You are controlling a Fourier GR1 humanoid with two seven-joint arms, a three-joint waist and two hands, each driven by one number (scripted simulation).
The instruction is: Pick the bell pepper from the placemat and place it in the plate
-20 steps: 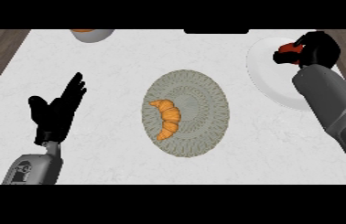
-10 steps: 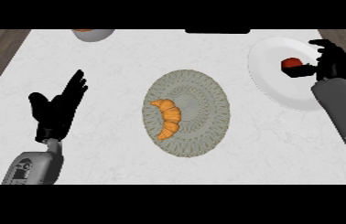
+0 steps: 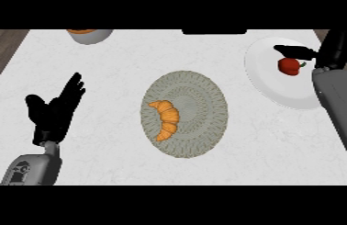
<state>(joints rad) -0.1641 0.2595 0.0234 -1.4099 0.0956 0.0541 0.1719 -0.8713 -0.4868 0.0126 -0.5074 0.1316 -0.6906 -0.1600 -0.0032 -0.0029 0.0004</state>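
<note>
We see the pepper (image 3: 289, 66) lying on the plate (image 3: 271, 84), just left of and below our right hand (image 3: 330, 48); that hand is released, its fingers and thumb stretched out and curled round nothing, one dark finger reaching over the plate's far rim just above the pepper without, as far as we can tell, touching it; so we judge the placing done, with only the withdrawal of the arm left. The placemat (image 3: 196, 127) sits well to the left of the right hand, between our two hands, and carries a croissant (image 3: 165, 119) on its left half (no pepper on it now). Our left hand (image 3: 55, 109) rests open, fingers up, well left of the placemat. A bowl (image 3: 89, 35) shows at the far edge, beyond the left hand. As for handling, we judge the pepper light, hollow and fairly stiff, its skin smooth and likely slippery, its rounded body apt to roll on the shallow plate; were it to be taken again, we would close round its widest part from above, fingers on opposite flanks, and leave the small green stem on its right side alone, since that would give a poor hold.
</note>
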